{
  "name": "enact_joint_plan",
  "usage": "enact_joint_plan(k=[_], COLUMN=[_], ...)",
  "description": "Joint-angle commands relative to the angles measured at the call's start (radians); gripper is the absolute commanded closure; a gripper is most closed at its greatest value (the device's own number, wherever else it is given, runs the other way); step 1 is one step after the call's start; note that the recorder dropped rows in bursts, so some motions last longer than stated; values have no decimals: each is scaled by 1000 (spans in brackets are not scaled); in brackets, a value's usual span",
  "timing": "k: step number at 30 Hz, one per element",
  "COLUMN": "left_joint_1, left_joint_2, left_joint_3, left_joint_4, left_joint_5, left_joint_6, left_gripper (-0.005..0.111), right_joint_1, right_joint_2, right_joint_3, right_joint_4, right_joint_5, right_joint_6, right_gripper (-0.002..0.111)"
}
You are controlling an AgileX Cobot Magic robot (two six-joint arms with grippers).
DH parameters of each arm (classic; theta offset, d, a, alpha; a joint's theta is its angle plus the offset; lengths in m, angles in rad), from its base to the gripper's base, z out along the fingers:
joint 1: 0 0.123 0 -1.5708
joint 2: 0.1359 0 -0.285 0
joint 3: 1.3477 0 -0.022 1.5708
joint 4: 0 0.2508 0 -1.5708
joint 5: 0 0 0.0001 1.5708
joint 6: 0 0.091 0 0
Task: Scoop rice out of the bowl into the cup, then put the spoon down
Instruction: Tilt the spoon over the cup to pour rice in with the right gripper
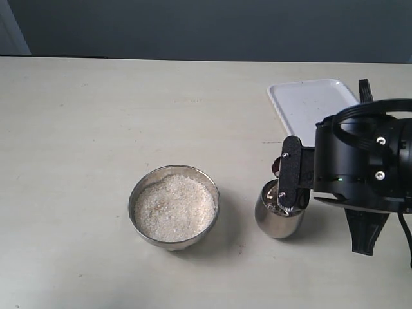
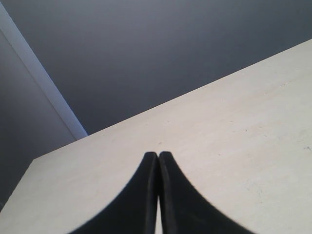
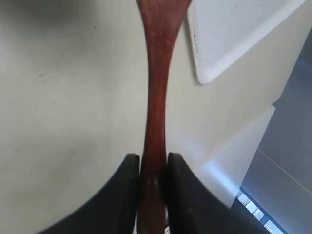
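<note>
The steel bowl point(image 1: 138, 193) sits left of centre on the table, filled with white rice point(image 1: 174, 207). To its right stands the shiny steel cup point(image 1: 278, 217). My right gripper point(image 1: 288, 177) hangs over the cup's rim and hides part of its mouth. In the right wrist view this gripper point(image 3: 153, 158) is shut on the reddish-brown wooden spoon point(image 3: 156, 92), gripping its thin handle; the head runs out of frame. In the exterior view only a small red bit of the spoon point(image 1: 275, 167) shows beside the gripper. My left gripper point(image 2: 158, 155) is shut on nothing above bare table.
A white rectangular tray point(image 1: 310, 104) lies behind the cup at the right back, and the tray point(image 3: 234, 34) also shows in the right wrist view. The right arm's black body point(image 1: 367, 161) covers the table's right edge. A dark wall stands behind the table.
</note>
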Motion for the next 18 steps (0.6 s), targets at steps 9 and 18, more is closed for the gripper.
enact_joint_plan(k=[9, 18], left_joint_1=[-1, -1], left_joint_2=[-5, -5], left_joint_3=[-5, -5], left_joint_4=[0, 0], left_joint_5=[-7, -7], left_joint_6=[-8, -8], left_gripper=[106, 106], right_joint_1=[2, 2], right_joint_2=[-4, -4], right_joint_3=[2, 2], right_joint_4=[-34, -40], right_joint_5=[-2, -2], right_joint_6=[25, 25], right_gripper=[109, 109])
